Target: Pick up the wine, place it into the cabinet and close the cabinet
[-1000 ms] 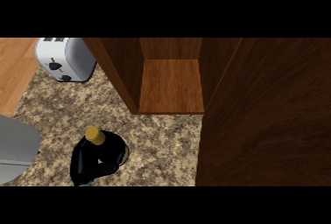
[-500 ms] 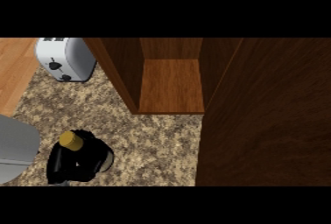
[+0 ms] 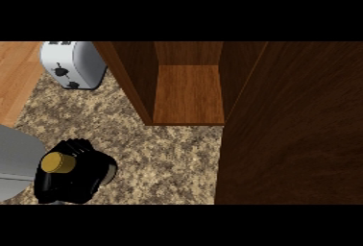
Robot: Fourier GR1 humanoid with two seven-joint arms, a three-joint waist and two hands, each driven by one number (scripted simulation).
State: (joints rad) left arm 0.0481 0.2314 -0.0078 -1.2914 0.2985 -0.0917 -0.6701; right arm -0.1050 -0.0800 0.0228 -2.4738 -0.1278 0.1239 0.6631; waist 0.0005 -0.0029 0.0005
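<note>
We grasp wine bottle [image 3: 58,163] in left hand [image 3: 89,177], fingers curled round it, over tabletop [image 3: 170,158]. Pick-up looks done. Open cabinet [image 3: 188,93] ahead-right of hand. Left: place bottle inside, shut door [image 3: 291,125].

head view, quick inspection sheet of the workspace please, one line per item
surface: speckled stone counter, with a wooden strip along its far left
job's things: wine bottle at lower left, only its gold cap and a bit of its pale label show; cabinet open, its door swung out at right
clutter: toaster at back left, beside the cabinet
hands: left hand curled round the wine bottle; right hand not in view
cables: nothing seen
surroundings: large grey rounded object at the left edge
</note>
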